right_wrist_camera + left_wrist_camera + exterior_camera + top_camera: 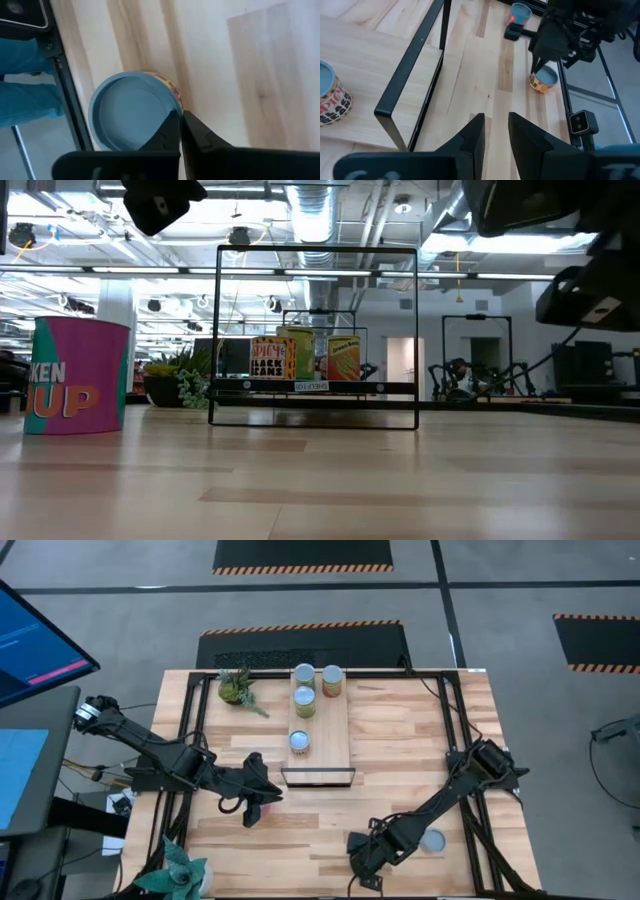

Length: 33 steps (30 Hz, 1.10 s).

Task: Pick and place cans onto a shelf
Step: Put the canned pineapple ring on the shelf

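The light-wood shelf (332,735) lies mid-table, its black frame (318,778) at the near end. Several cans (304,702) stand on it, the nearest one (299,743) also in the left wrist view (330,100). Another can (432,841) stands on the table at the near right. My right gripper (362,875) is shut, low over a yellowish can (132,110) by the near edge rail; my arm hides this can in the high view. My left gripper (252,815) is open and empty, left of the frame. A magenta can (75,375) stands close to the low camera. My right gripper points down from above, its shut fingertips (172,125) at the rim of the can's blue top (167,107), on the side away from the rail. The can stands upright on the table (543,80). I cannot tell whether the fingertips touch it.
Black rails run along the table's edges (580,75). A small plant (237,687) stands at the far left of the shelf, another (175,875) at the near left corner. Something blue (25,85) shows beyond the near rail. Bare wood lies between the two grippers.
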Available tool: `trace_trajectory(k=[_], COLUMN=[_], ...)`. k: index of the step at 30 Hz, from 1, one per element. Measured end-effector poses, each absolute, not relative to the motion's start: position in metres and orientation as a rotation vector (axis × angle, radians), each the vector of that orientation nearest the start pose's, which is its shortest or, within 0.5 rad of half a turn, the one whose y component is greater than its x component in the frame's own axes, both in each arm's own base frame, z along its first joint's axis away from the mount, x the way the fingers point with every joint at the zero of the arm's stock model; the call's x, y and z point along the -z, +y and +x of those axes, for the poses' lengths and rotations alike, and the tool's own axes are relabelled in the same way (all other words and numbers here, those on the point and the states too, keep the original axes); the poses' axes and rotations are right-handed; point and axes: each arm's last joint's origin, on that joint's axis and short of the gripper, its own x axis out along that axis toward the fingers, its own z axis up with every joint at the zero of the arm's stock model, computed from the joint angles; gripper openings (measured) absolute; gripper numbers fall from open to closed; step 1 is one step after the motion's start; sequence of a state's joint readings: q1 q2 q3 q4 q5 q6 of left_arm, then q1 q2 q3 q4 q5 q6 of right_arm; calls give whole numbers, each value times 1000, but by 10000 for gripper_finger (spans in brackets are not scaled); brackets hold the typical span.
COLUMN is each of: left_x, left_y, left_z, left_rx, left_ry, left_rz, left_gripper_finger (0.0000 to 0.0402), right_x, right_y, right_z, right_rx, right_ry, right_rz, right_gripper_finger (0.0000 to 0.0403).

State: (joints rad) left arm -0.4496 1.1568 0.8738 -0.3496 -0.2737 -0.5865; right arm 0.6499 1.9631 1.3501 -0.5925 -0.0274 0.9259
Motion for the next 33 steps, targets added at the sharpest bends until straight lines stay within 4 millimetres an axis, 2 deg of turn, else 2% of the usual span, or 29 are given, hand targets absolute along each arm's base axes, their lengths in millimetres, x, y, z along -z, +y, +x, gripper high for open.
trace_trajectory(k=[4,8,15,19,26,30,33], left_x=[-278,-278,-278,-278,-279,-280,-281], left_y=[-99,-99,-99,-98,-97,-95,-93], left_z=[222,222,222,222,223,222,221], left_rx=[-9,-8,-8,-24,-51,-99,-140], left_ry=[618,616,616,610,590,563,545], left_rz=[-344,-345,-338,-331,-326,-310,-298], left_gripper_finger=[73,73,73,73,73,73,73], right_x=[-183,-212,-261,-282,-305,-307,-299], right_y=[228,207,148,112,42,5,-18], right_z=[303,286,248,240,250,275,298], right_rx=[12,118,543,701,855,743,642], right_ry=[1325,1350,1349,1258,1076,1006,994], right_rz=[396,364,324,316,321,327,349], right_gripper_finger=[6,4,3,3,3,3,3])
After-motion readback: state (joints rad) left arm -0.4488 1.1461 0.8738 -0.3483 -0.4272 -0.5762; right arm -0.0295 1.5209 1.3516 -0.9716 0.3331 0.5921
